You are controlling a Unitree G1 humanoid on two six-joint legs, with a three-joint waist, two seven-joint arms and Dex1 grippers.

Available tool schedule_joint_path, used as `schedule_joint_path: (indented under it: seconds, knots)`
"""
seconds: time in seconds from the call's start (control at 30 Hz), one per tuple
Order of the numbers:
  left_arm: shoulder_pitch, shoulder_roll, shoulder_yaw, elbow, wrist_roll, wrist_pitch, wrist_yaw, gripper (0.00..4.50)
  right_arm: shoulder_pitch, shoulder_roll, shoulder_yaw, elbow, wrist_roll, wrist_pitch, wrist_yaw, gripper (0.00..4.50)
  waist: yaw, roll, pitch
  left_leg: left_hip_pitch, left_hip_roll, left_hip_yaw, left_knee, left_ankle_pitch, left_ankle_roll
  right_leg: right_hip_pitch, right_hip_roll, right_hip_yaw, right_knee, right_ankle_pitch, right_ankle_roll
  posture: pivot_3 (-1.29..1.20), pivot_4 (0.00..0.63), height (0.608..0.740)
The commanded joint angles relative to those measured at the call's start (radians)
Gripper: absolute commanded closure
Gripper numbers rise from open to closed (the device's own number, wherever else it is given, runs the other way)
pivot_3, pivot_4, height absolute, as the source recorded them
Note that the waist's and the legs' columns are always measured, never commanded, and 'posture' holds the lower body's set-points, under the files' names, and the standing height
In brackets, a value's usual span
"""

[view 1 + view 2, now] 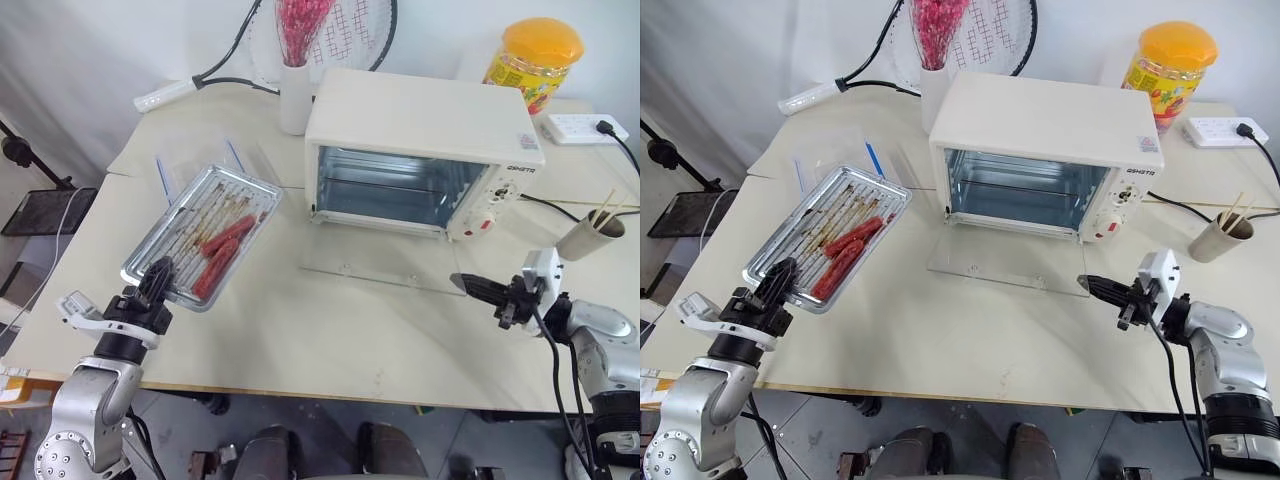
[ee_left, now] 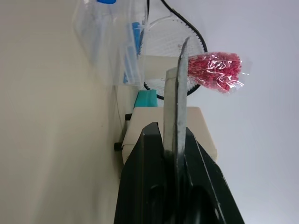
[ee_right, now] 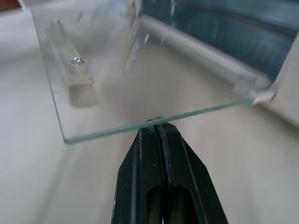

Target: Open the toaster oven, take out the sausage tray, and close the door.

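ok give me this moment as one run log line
door: open, flat | sausage tray: out of toaster oven, gripped at rim by left gripper | right gripper: shut, at door's side edge

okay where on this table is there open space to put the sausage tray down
The widest bare patch is the near tabletop, bordered by the open glass door, the left gripper holding the sausage tray, and the right gripper. It is crowded behind: clear container, vase, toaster oven, jar, power strip.
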Motion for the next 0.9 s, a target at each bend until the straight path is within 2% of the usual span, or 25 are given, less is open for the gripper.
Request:
schedule_joint_path:
  seconds: [0.03, 0.23, 0.37, 0.4, 0.47, 0.6, 0.73, 0.87, 0.9]
  knots:
    - [0.005, 0.009, -0.001, -0.06, -0.03, -0.009, -0.011, 4.5, -0.059, -0.009, -0.111, -0.122, 0.122, 0.105, -0.082, 4.48, -0.002, 0.0, 0.0, 0.0, 0.0, 0.0, 0.0, 0.0, 0.0, 0.0, 0.0, 0.0, 0.0, 0.0, 0.0, 0.0, 0.15, 0.74]
    - [0.043, 0.012, -0.019, -0.062, -0.03, 0.0, -0.024, 4.5, -0.151, 0.024, -0.23, -0.279, 0.282, 0.268, -0.306, 4.48, 0.0, 0.0, 0.0, -0.001, 0.0, 0.0, -0.001, -0.001, -0.001, -0.001, 0.0, 0.0, -0.001, 0.0, 0.0, 0.0, 0.15, 0.74]
    - [0.066, 0.006, -0.049, -0.061, -0.03, 0.012, -0.041, 4.5, -0.029, 0.001, -0.221, -0.397, 0.254, 0.304, -0.294, 4.48, 0.022, 0.0, 0.0, -0.002, 0.0, 0.0, -0.002, -0.002, -0.001, -0.002, 0.0, 0.0, -0.003, 0.0, 0.0, 0.0, 0.15, 0.74]
    - [0.076, 0.009, -0.064, -0.059, -0.03, 0.025, -0.049, 4.5, 0.016, -0.005, -0.223, -0.427, 0.247, 0.305, -0.282, 4.31, 0.027, 0.0, 0.0, -0.002, 0.0, 0.0, -0.002, -0.003, 0.0, -0.002, 0.0, 0.0, -0.003, 0.0, 0.0, 0.0, 0.15, 0.74]
    - [0.092, 0.02, -0.096, -0.048, -0.03, 0.056, -0.071, 4.5, 0.124, -0.025, -0.219, -0.484, 0.198, 0.271, -0.23, 3.93, 0.033, 0.0, 0.0, -0.004, -0.002, 0.0, -0.002, -0.004, 0.002, -0.002, 0.0, 0.0, -0.004, 0.0, 0.0, 0.0, 0.15, 0.74]
    - [0.098, 0.087, -0.166, 0.01, -0.03, 0.151, -0.136, 4.5, 0.318, -0.036, -0.233, -0.527, 0.088, 0.137, -0.11, 2.67, 0.034, 0.0, 0.0, -0.004, -0.004, 0.003, -0.002, -0.004, 0.004, -0.002, 0.0, -0.002, -0.006, 0.001, 0.002, 0.0, 0.15, 0.74]
    - [0.051, 0.239, -0.261, 0.138, -0.03, 0.305, -0.242, 4.5, 0.428, -0.018, -0.275, -0.542, 0.048, 0.034, -0.069, 1.32, 0.025, 0.0, 0.0, 0.0, -0.003, 0.004, -0.002, -0.004, 0.004, 0.0, 0.001, -0.001, -0.005, 0.001, 0.002, 0.0, 0.15, 0.74]
    - [-0.086, 0.385, -0.372, 0.329, -0.03, 0.447, -0.315, 4.5, 0.506, 0.017, -0.308, -0.593, 0.061, -0.077, -0.003, 0.03, 0.023, 0.001, -0.001, 0.001, -0.003, 0.004, -0.002, -0.003, 0.001, -0.002, 0.001, 0.0, -0.004, 0.001, 0.002, 0.0, 0.15, 0.74]
    - [-0.126, 0.422, -0.411, 0.375, -0.03, 0.48, -0.33, 4.5, 0.538, 0.02, -0.317, -0.606, 0.067, -0.079, 0.009, 0.03, 0.022, 0.001, -0.001, 0.001, -0.002, 0.004, -0.002, -0.002, 0.001, -0.003, 0.002, 0.0, -0.003, 0.001, 0.001, 0.0, 0.15, 0.74]
